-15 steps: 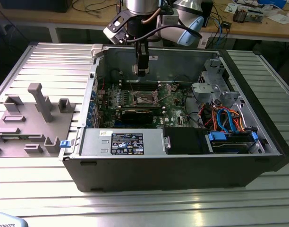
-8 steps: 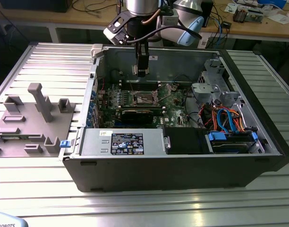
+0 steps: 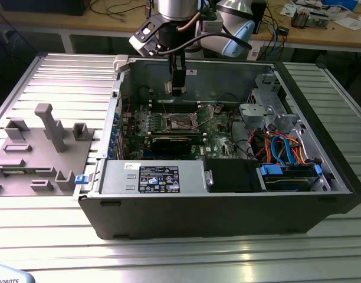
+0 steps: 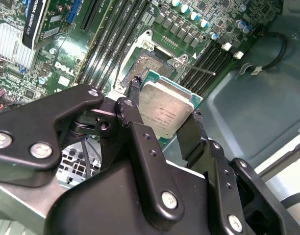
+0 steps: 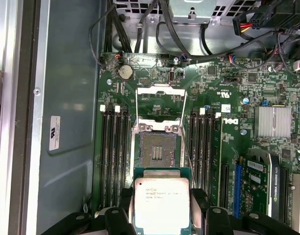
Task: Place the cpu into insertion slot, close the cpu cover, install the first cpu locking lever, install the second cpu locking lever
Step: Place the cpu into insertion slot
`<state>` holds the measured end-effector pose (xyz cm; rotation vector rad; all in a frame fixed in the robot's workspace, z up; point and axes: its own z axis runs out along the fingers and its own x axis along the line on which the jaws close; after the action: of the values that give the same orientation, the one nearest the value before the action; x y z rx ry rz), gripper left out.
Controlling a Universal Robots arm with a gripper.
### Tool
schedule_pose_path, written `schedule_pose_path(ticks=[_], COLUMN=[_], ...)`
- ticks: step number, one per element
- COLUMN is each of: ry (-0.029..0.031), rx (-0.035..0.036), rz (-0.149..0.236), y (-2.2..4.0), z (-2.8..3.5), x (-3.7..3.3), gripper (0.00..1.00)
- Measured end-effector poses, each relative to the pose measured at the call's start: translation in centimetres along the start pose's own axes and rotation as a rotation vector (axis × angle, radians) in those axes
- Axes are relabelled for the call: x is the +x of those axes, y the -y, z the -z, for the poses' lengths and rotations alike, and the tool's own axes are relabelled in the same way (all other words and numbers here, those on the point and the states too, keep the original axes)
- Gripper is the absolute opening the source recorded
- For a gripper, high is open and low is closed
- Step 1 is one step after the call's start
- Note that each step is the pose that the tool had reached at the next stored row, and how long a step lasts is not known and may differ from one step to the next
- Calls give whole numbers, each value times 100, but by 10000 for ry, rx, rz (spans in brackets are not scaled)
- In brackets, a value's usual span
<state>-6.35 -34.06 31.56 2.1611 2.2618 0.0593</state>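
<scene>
My gripper (image 3: pixel 177 88) hangs inside the open computer case, above the motherboard. It is shut on the cpu (image 5: pixel 161 203), a pale silver square chip held flat by two opposite edges between black fingers (image 4: pixel 135 105). In both wrist views the cpu (image 4: pixel 164 110) hovers beside the insertion slot (image 5: pixel 158 149), apart from it and above the board. The slot (image 4: pixel 147 66) lies bare, its contact field showing. The cpu cover (image 5: pixel 160 90), a silvery frame, is flipped open on the slot's far side. Thin wire locking levers (image 5: pixel 185 142) stand released along the slot's sides.
Memory slots (image 5: pixel 113 156) flank the slot on both sides. A graphics card (image 3: pixel 168 141) and a power supply (image 3: pixel 154 177) sit nearer the case front. A grey drive cage (image 3: pixel 266 100) and cables (image 3: pixel 281 147) take up the exterior view's right. A grey fixture (image 3: pixel 39 147) lies outside the case.
</scene>
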Motion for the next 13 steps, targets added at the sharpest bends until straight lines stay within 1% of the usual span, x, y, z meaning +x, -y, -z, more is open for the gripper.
schedule_pose_path(ticks=[13], ry=[0], rx=[0], rz=[0], y=[1], z=[-30], x=[0], gripper=[55])
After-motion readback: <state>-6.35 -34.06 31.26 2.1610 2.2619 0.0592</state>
